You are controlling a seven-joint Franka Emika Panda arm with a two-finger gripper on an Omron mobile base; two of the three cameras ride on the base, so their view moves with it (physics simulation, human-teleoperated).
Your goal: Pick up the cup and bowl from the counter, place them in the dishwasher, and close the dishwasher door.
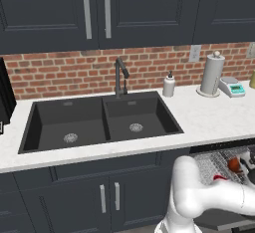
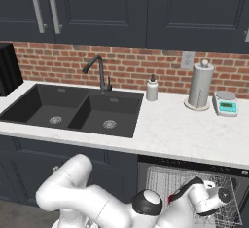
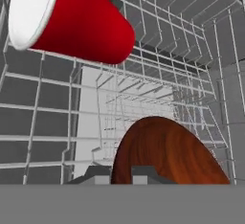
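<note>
Closest to the hand camera, the shallow, round, dark reddish-brown bowl (image 3: pixel 167 153) with a streaked wood-like sheen stands on edge, pinched at its rim between the nearly closed fingers of the gripper (image 3: pixel 121 176). Beyond it, the small glossy red cup (image 3: pixel 67 19) with a white inside lies on its side in the silver wire rack (image 3: pixel 158 55) of the dark grey dishwasher (image 2: pixel 194 166), toward the rack's far edge. Above it, the white speckled stone counter (image 2: pixel 185 132) carries a paper towel roll (image 2: pixel 200 85).

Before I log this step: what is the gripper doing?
Gripper: closed on the rim of the bowl, over the dishwasher rack.
</note>
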